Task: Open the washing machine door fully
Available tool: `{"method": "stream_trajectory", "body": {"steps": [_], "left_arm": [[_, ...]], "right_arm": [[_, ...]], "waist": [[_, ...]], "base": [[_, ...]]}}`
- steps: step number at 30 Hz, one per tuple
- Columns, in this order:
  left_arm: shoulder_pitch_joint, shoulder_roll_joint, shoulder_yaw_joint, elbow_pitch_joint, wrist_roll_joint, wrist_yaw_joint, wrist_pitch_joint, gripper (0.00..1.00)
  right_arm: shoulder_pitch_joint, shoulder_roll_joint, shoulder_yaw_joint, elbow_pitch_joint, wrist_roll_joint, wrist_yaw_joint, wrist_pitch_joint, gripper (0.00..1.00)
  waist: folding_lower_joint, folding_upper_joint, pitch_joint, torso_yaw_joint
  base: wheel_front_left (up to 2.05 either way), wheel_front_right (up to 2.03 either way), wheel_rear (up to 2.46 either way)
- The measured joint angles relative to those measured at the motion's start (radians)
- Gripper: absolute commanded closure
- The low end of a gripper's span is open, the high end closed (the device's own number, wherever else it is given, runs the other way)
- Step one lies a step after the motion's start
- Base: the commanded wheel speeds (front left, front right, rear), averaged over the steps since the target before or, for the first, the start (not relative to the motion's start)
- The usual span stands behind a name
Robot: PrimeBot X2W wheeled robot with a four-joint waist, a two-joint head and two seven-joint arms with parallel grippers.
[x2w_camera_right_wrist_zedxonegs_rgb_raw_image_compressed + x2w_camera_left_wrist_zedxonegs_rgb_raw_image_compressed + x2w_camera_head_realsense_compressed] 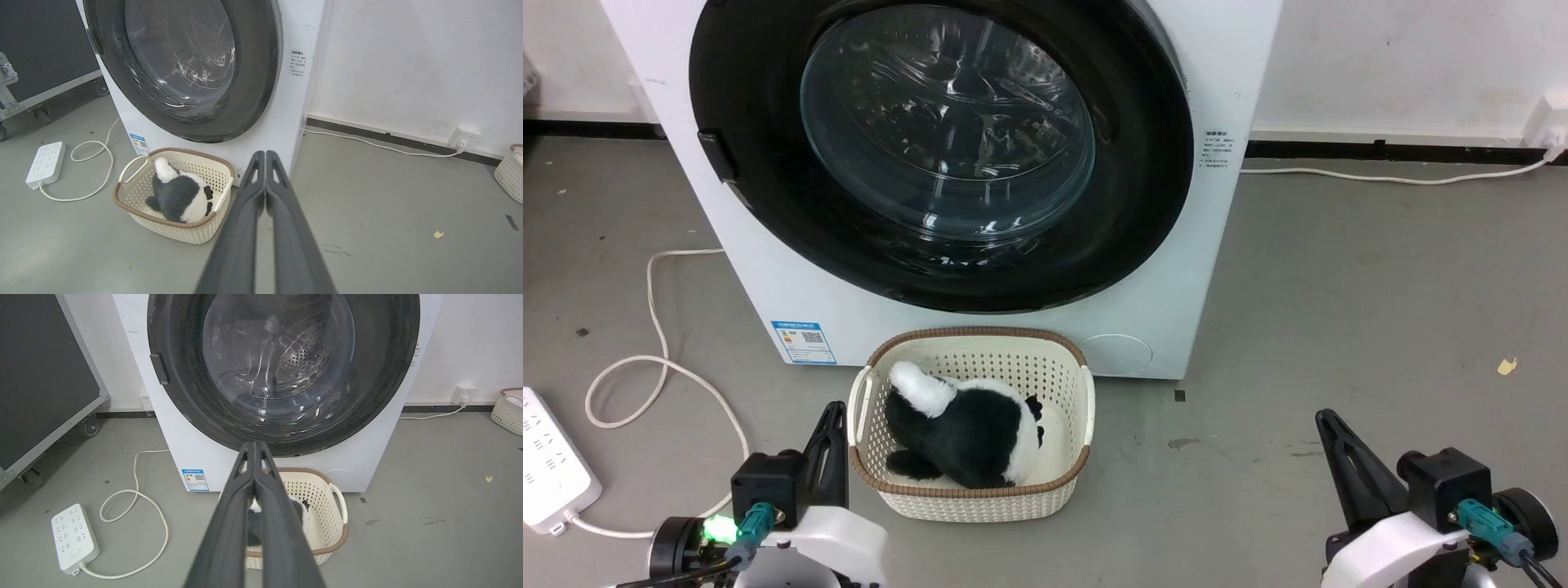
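White is the power strip [551, 461] lying on the grey floor [1339, 286] well out to the left of your left gripper [833, 412], with its pale cable [654, 367] looping across the gap between them. That left gripper sits low, its two dark fingers [229, 522] pressed together tip to tip with nothing between them. Just beside it on the right stands the cream basket [968, 500], a black-and-white plush toy [968, 429] lying inside. Ahead of the left gripper, beyond the basket, stands the washing machine [1168, 310]. The washing machine door [760, 212] lies flat against its front, apart from both grippers. A dark tab [717, 155] sits at the door's left edge, up and to the left of the left fingertips, and a blue label [803, 341] is low on the front, just ahead of that gripper. Your right gripper [1325, 418] sits well to the right of the basket, its fingers likewise drawn together and empty, with the door ahead and to its left. A small yellow scrap [1507, 366] lies on the floor ahead and to the right of it.
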Motion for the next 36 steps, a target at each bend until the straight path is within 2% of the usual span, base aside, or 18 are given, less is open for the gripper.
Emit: {"method": "stream_trajectory", "body": {"steps": [32,33,34,35,36], "left_arm": [[0.000,0.000,0.000,0.000,0.000,0.000,0.000,1.00],[0.000,0.000,0.000,0.000,-0.001,0.000,0.000,0.00],[0.000,0.000,0.000,0.000,-0.002,0.000,0.000,0.00],[0.000,0.000,0.000,0.000,-0.002,0.000,0.000,1.00],[0.000,0.000,0.000,0.000,-0.002,0.000,0.000,0.00]], "right_arm": [[0.000,0.000,0.000,0.000,0.000,0.000,0.000,1.00],[0.000,0.000,0.000,0.000,0.001,0.000,0.000,0.00],[0.000,0.000,0.000,0.000,0.001,0.000,0.000,0.00],[0.000,0.000,0.000,0.000,0.001,0.000,0.000,1.00],[0.000,0.000,0.000,0.000,0.001,0.000,0.000,0.00]], "waist": [[0.0000,0.0000,0.000,0.000],[0.0000,0.0000,0.000,0.000],[0.0000,0.0000,0.000,0.000],[0.0000,0.0000,0.000,0.000],[0.0000,0.0000,0.000,0.000]], "base": [[0.00,0.00,0.00],[0.00,0.00,0.00],[0.00,0.00,0.00],[0.00,0.00,0.00],[0.00,0.00,0.00]]}}
